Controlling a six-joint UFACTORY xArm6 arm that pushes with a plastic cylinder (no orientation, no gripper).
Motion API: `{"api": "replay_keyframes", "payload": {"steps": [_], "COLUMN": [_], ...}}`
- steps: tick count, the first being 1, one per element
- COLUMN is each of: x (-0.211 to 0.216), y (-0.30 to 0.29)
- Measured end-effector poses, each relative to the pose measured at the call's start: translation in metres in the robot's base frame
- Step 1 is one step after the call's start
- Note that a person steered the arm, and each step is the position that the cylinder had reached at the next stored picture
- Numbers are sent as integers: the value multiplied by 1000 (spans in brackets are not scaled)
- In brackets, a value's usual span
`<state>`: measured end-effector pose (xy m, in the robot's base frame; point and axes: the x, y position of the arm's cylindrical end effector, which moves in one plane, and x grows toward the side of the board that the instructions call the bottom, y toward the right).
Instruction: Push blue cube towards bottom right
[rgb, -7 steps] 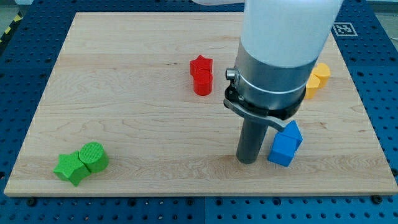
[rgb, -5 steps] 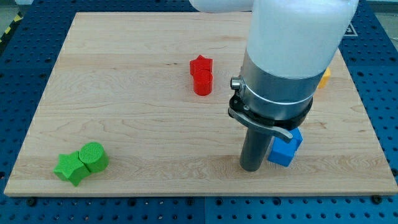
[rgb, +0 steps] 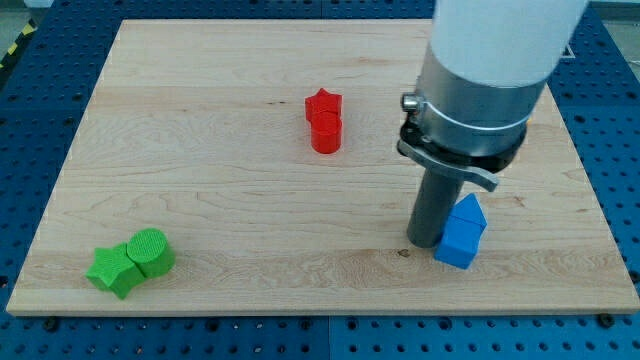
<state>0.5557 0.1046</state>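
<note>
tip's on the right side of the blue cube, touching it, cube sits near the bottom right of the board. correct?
Not quite: my tip is on the left side of the blue cube, not the right. The camera view shows the rod's lower end right against the cube's left face. The rest holds: the cube sits near the bottom right of the board.

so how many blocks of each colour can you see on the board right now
red: 2, the red star and the red cylinder
green: 2, the green star and the green cylinder
blue: 2, the blue cube and the blue triangle
total: 6
</note>
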Motion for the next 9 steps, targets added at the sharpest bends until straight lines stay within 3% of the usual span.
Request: {"api": "replay_keyframes", "payload": {"steps": [3,5,9], "x": [11,41,44], "y": [44,33,98]}}
